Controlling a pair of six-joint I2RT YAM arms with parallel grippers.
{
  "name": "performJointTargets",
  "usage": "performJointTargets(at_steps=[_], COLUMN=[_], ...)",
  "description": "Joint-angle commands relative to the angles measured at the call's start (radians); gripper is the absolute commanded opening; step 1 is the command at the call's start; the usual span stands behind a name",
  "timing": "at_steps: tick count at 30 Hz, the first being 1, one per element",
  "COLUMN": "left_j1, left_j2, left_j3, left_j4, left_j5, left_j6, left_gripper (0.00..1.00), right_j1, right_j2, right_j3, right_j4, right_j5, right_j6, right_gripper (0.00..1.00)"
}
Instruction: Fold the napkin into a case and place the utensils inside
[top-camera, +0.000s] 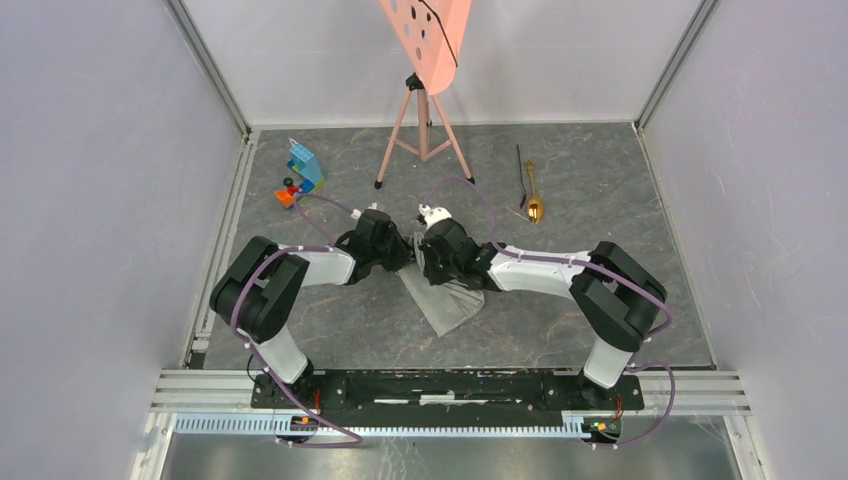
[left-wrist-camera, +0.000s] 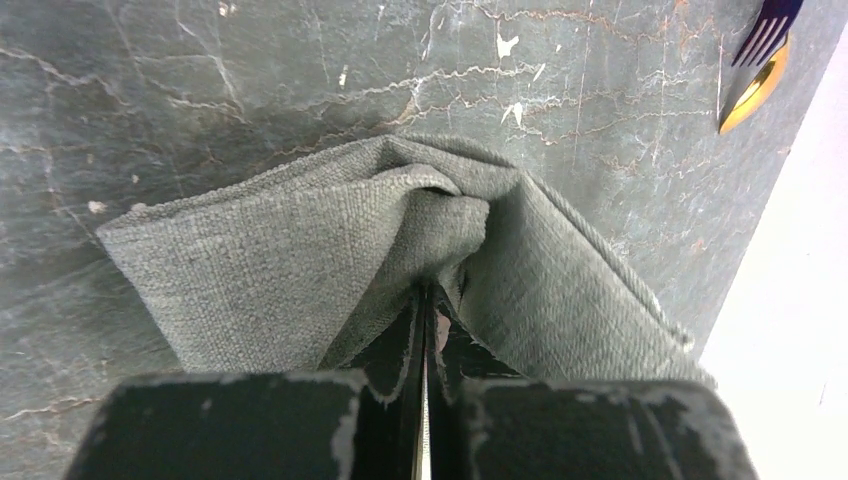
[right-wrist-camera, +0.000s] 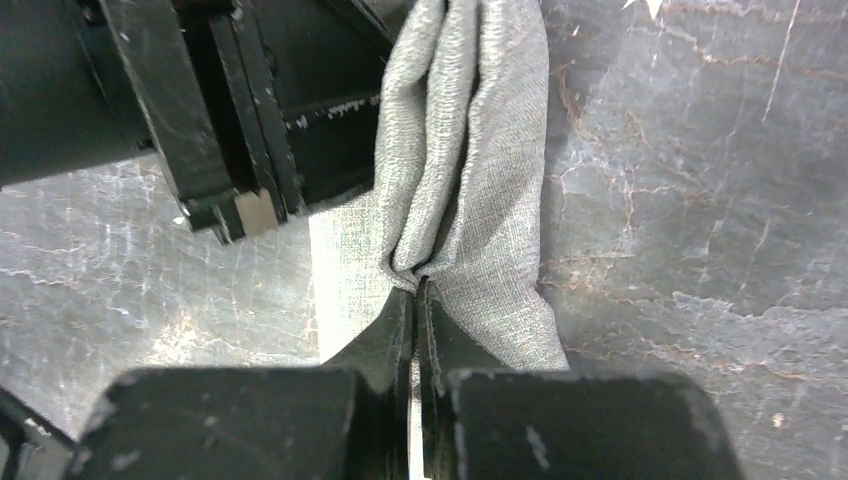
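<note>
Both reach inward: left pincer (left-wrist-camera: 425, 297), right pincer (right-wrist-camera: 414, 292) pinching napkin (left-wrist-camera: 250, 265).

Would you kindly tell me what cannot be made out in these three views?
Top view: the fingertips of the left gripper and right gripper, and the napkin fold they pinch, are hidden under the wrists.
Top view: the pink board is cut off by the upper edge; the black utensil is too thin to identify.
Left wrist view: the spoon is only partly in frame at the top edge.
</note>
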Motion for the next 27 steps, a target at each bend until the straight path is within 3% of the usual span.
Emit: performJointTargets(at_steps=[1, 5, 13, 19, 27], left_j1=[0.021, 0.023, 0.022, 0.023, 0.082], left_j2=[-0.012, 0.007, -0.054, -0.21, -0.294], left_j3=[-0.034, -0.044, -0.083, -0.091, -0.153], left_j4=[0.05, 0.102, 0.158, -0.023, -0.149], left_j5=[-0.004, 0.024, 0.084, 0.108, 0.079], left_j6=[0.02, 0.005, 0.019, 0.069, 0.095], left_gripper=[0.02, 0.02, 0.04, 0.21, 0.14], right_j1=[-0.006, -0.015, -0.03, -0.03, -0.027], right_j2=[-0.073, -0.124, -0.091, -0.084, -0.07], right_j3=[-0.097, -0.245, -0.371, -0.377, -0.356], right_j4=[0.229, 0.434, 0.725, 0.701, 0.655], right_j5=[-0.097, -0.103, -0.123, -0.075, -0.023], right_j6=[0.122, 0.218, 0.428, 0.431, 0.453], right_gripper=[0.0, 0.0, 0.0, 0.0, 0.0])
